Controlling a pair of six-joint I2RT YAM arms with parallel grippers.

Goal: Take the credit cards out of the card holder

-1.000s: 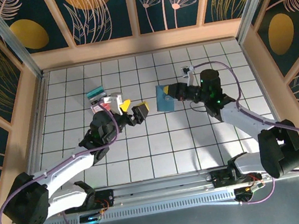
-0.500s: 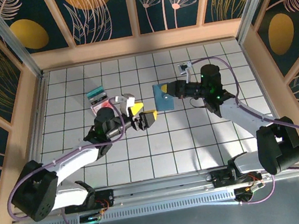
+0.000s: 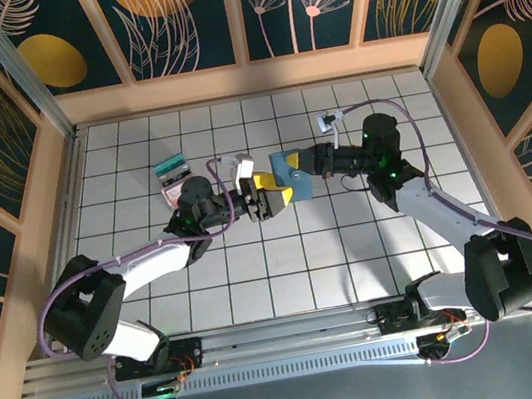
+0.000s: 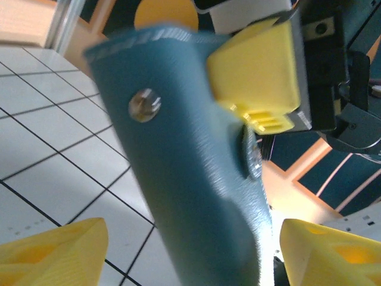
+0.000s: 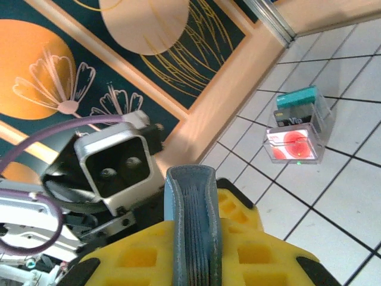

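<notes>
Top external: right claw [image 3: 297, 162] clamps folded card holder [image 3: 294, 187]; left claw [image 3: 269, 191] gapes astride its edge.

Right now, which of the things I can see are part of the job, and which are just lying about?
Part of the job: card holder, clamped in the right gripper; left gripper, open, fingers either side of the holder; teal and red-pink card pile, probably cards already out.
Just there: tiled table; flower-painted walls.
</notes>
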